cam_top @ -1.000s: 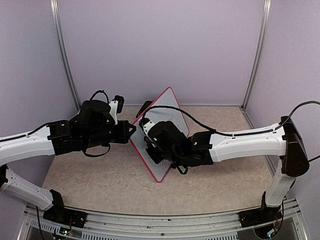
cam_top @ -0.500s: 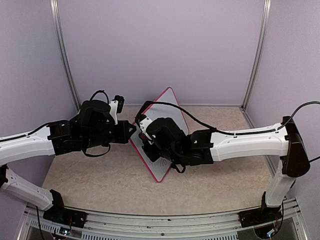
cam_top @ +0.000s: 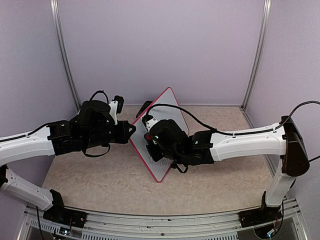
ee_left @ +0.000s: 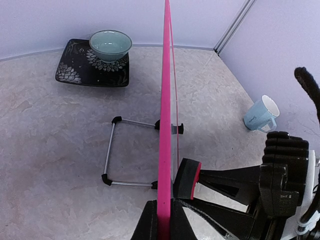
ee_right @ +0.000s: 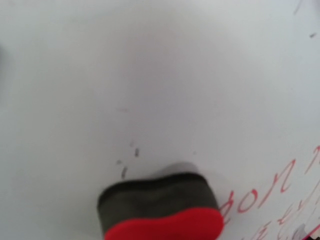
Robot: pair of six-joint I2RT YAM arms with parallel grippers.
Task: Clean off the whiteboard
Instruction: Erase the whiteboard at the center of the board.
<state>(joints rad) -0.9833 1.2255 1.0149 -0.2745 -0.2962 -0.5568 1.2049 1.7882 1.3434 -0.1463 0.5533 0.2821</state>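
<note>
Red handwriting [ee_right: 270, 192] slants across the lower right of the right wrist view, a few looped letters of which only something like "on" can be made out, the rest being blurred or cut off by the edge. A few dark specks [ee_right: 127, 160] sit just above the eraser [ee_right: 160, 210], a black pad with a red back pressed flat on the white surface. A pale blue mug [ee_left: 261, 116] stands upright to the right, and the dark print on its wall is too small to read. The whiteboard [cam_top: 160, 170] stands near the middle of the table [ee_left: 50, 150], between the two arms, raised on edge. From above it looks like a diamond poised on one corner, its longer edges slanting from upper right down to lower left and its white face turned toward the right arm. In the left wrist view its pink frame [ee_left: 164, 125] is seen edge-on, running straight up the picture away from the camera. Whether the low corner touches the table cannot be told. The left gripper [ee_left: 162, 217] has its black fingers clamped together on the frame at the board's left edge. The right gripper [ee_left: 197, 190] pinches the eraser [ee_left: 186, 179] and holds it against the face. A wire stand [ee_left: 112, 150] with black feet lies on the table behind the frame. At the far left, a pale green bowl [ee_left: 110, 44] sits on a black patterned plate [ee_left: 75, 70].
</note>
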